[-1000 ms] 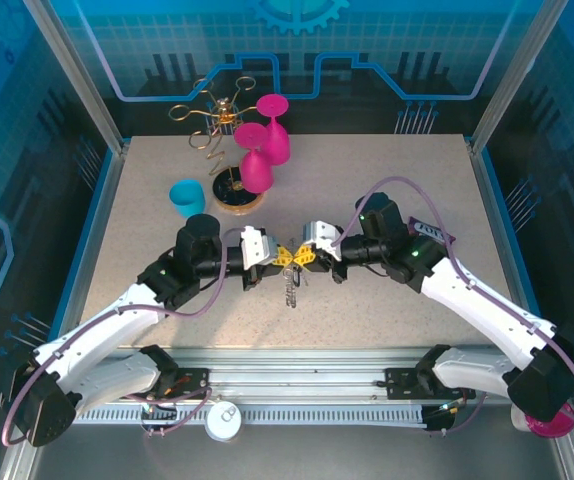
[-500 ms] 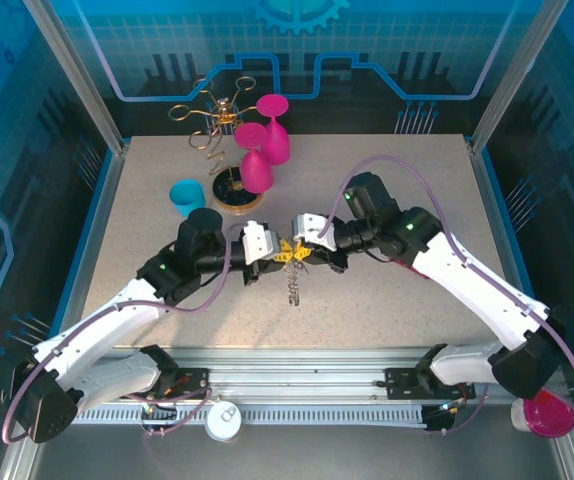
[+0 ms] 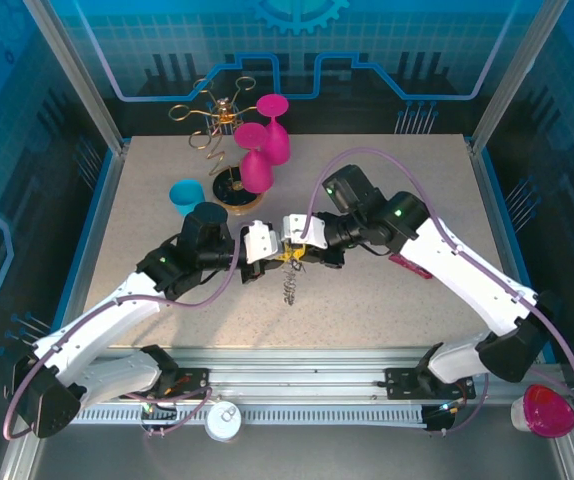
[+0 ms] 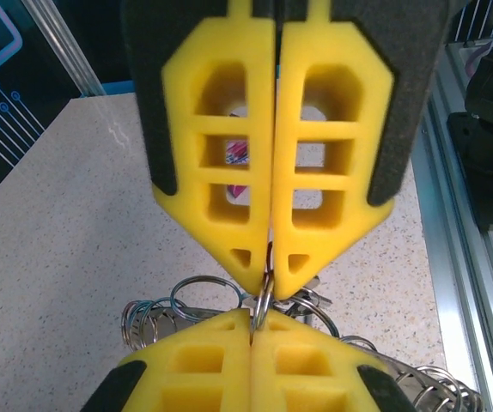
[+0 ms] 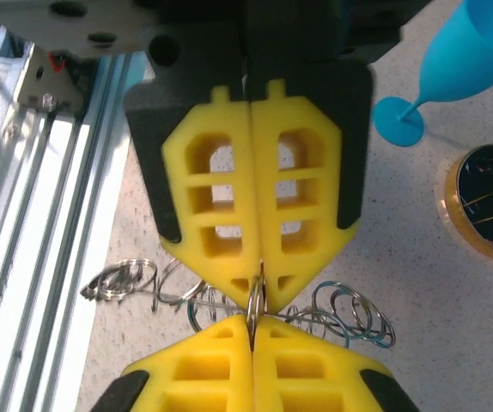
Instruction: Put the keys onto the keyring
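Keyring (image 3: 289,288) at centre; pink goblets (image 3: 259,165), blue goblet (image 3: 186,196), rack (image 3: 212,115) behind.

Far left on the speckled table (image 3: 387,180) before me: a gold wire rack (image 3: 212,120) on a round wooden base (image 3: 235,194), two pink goblets (image 3: 258,165) close on its right, a blue goblet (image 3: 187,197) just left of the base. Beyond the near right corner, a pink cup (image 3: 548,411)
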Robot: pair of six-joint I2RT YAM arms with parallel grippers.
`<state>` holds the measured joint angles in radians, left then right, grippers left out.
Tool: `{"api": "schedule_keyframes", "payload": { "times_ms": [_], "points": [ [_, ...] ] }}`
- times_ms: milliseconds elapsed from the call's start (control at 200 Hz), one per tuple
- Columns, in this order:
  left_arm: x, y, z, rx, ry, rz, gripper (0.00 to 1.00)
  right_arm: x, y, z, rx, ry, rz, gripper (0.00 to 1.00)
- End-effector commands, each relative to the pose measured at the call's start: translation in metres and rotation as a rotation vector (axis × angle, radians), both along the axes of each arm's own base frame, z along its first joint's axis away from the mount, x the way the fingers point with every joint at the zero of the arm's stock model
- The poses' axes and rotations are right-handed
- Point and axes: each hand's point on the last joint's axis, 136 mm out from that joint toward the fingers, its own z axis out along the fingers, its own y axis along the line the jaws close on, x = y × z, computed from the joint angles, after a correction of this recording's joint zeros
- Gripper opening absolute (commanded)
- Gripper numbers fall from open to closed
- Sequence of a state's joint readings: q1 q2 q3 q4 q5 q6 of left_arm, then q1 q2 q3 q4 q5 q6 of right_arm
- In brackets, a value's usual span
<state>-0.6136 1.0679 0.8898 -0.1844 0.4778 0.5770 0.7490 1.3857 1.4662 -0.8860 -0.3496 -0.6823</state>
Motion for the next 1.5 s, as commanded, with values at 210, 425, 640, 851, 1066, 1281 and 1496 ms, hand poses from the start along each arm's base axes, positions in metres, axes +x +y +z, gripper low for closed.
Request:
{"api": "schedule_keyframes", "payload": {
  "times_ms": [210,425,640,851,1066,1281,1496],
  "points": [
    [0.001,0.0,0.024,-0.136,-0.118,0.024,0.0,0.01,-0.015,0.023,0.428,0.114,-0.183,0.39],
    [-0.004,-0.002,0.027,-0.158,-0.117,-0.001,0.0,0.01,-0.015,0.011,0.473,0.185,-0.216,0.38],
    [-0.004,-0.002,0.027,-0.16,-0.117,-0.004,0.0,0.007,-0.009,0.014,0.497,0.224,-0.181,0.29],
    [-0.004,-0.001,0.027,-0.161,-0.12,-0.003,0.0,0.006,-0.007,0.013,0.486,0.237,-0.164,0.06],
    [-0.006,-0.001,0.03,-0.173,-0.123,-0.01,0.0,0.014,-0.018,0.0,0.432,0.239,-0.214,0.0],
    [-0.01,-0.004,0.04,-0.204,-0.119,-0.034,0.0,0.019,-0.015,-0.014,0.406,0.303,-0.222,0.0],
    [-0.01,-0.004,0.038,-0.205,-0.11,-0.032,0.0,0.014,-0.008,0.012,0.488,0.238,-0.15,0.25]
  ]
}}
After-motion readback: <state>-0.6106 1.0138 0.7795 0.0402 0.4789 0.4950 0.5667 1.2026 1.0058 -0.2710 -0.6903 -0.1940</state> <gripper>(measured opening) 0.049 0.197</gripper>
